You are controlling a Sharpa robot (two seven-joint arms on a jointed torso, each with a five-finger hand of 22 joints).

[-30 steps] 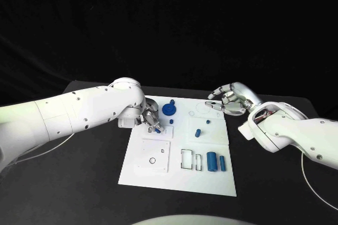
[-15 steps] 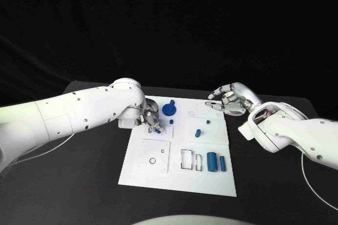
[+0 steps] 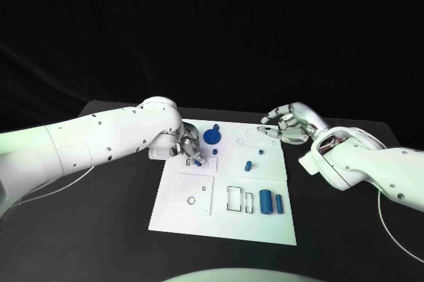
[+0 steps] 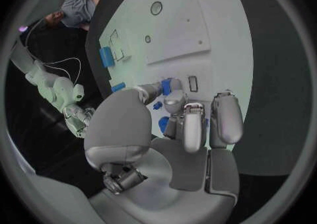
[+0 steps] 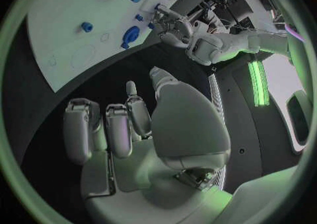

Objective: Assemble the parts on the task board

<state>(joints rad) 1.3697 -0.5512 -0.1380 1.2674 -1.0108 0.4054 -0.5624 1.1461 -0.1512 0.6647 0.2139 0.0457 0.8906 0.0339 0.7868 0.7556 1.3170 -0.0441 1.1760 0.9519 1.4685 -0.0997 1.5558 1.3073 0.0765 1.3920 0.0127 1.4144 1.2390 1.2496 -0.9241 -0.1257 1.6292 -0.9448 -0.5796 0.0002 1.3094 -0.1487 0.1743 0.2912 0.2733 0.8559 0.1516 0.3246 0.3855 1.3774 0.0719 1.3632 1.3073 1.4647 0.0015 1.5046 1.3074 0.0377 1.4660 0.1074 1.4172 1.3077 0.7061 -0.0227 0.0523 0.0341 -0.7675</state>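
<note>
Task board [image 3: 221,221] work sits at the insertion step: left hand [image 3: 188,148] pinches a small blue part [image 4: 166,86] at the board's upper left. Next it must seat squarely in the slot [image 4: 192,83] (right hand [image 3: 287,125] hovers curled, empty, upper right).

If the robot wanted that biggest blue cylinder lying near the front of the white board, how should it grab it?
Probably across its middle, from straight above. The cylinder lies flat on the board, long axis pointing away from the robot, so fingers would close on its rounded sides. A thinner cylinder lies close on one side, so that gap looks tight.
</note>
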